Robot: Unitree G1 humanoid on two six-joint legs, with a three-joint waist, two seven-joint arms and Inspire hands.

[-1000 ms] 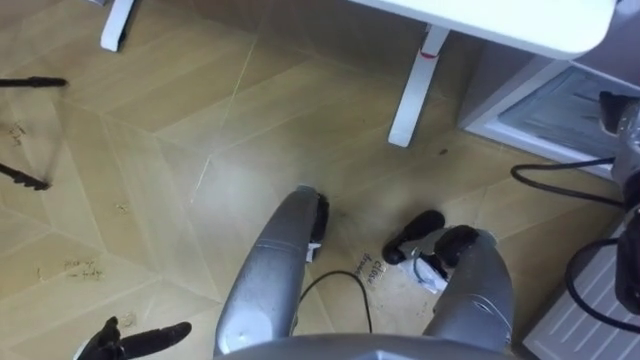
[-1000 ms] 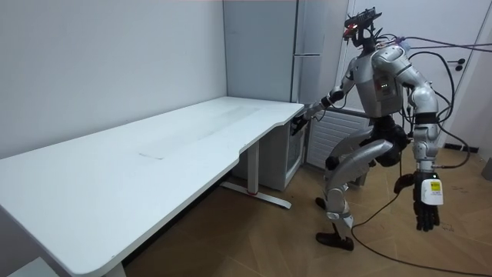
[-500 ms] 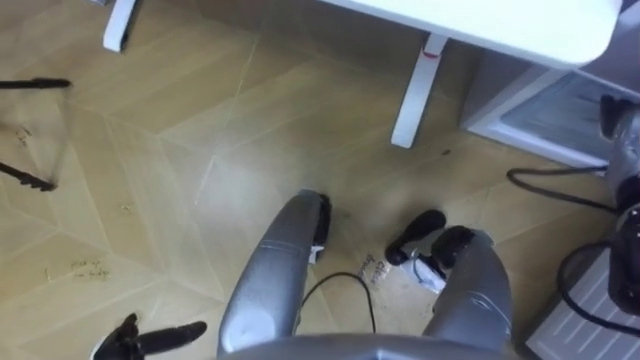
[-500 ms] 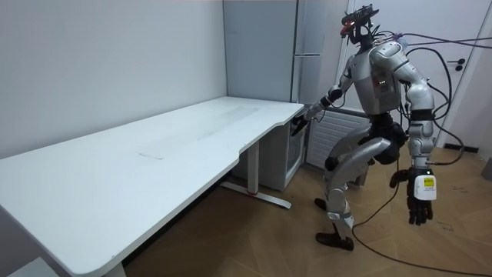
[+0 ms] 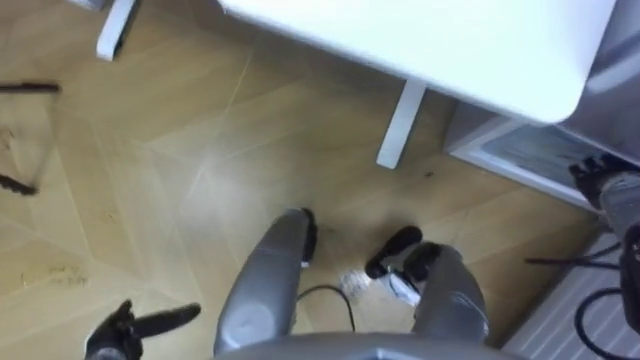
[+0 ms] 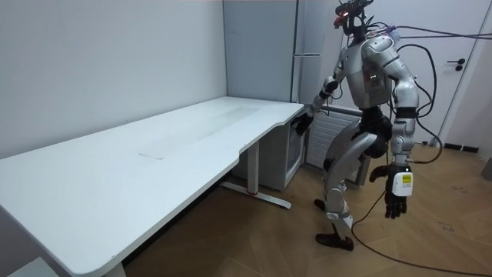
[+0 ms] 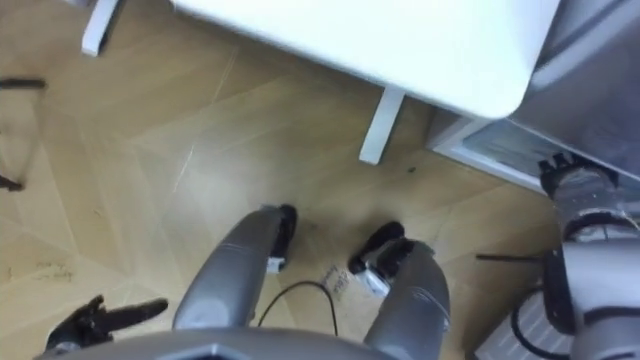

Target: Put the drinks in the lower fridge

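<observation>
Tall grey fridge (image 6: pixel 310 46), upright against wall, lower section beside white desk (image 6: pixel 154 154) end

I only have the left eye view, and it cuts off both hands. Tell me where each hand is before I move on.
Observer: In the room view the left hand hangs by the robot's side, fingers straight, holding nothing.
Operator: Now the right one.
Observer: The right hand is held out beside the end corner of the white desk.
Operator: Place the fridge for me.
Observer: A tall grey fridge stands against the wall just past that corner.
</observation>
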